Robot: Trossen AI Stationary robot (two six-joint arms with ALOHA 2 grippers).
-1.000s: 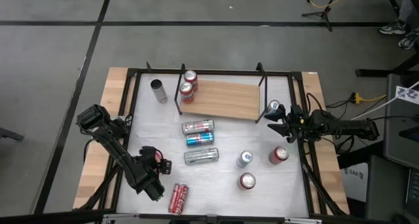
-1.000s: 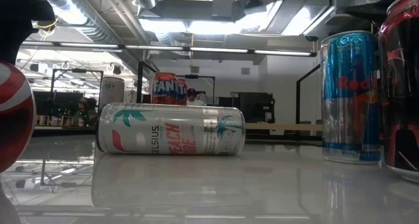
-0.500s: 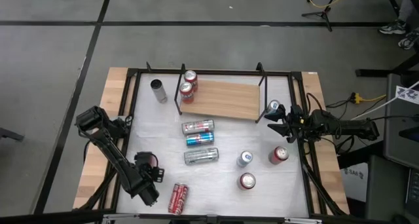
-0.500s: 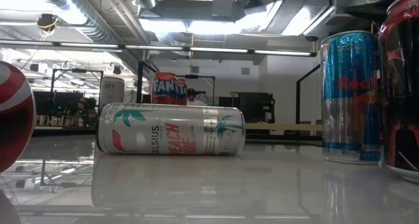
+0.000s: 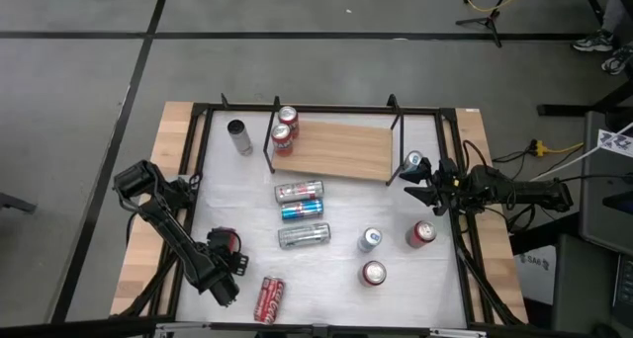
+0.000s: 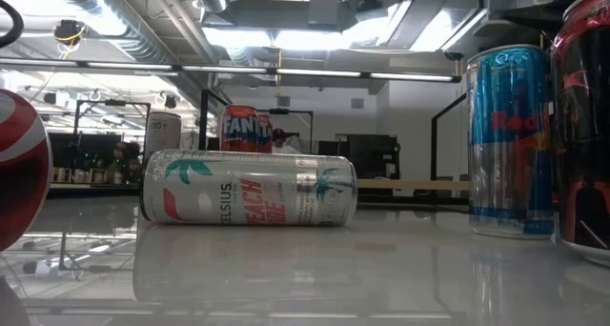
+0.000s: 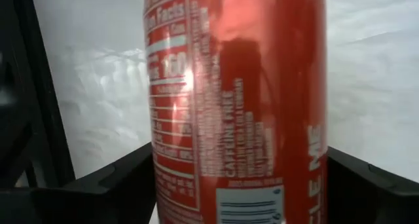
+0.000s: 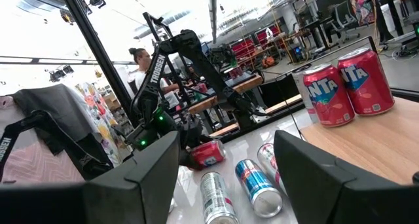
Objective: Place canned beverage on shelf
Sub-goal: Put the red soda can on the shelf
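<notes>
While the red lying aluminium can [image 7: 236, 99] sits between its spread fingers at the near-left of the white counter [image 5: 336, 279], the left pincer [image 5: 229, 269] is wide, not yet clamped. Best to centre on the can's body and close squarely so it cannot roll. The light-brown wooden shelf [image 5: 341, 150] lies far across. The right pincer [image 5: 415, 192] waits part-open beside the shelf's end.

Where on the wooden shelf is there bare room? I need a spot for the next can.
The light-brown wooden shelf board lies bare from the two red Fanta cans at its left end to its right black bracket. The white table's middle is crowded with lying cans.
</notes>
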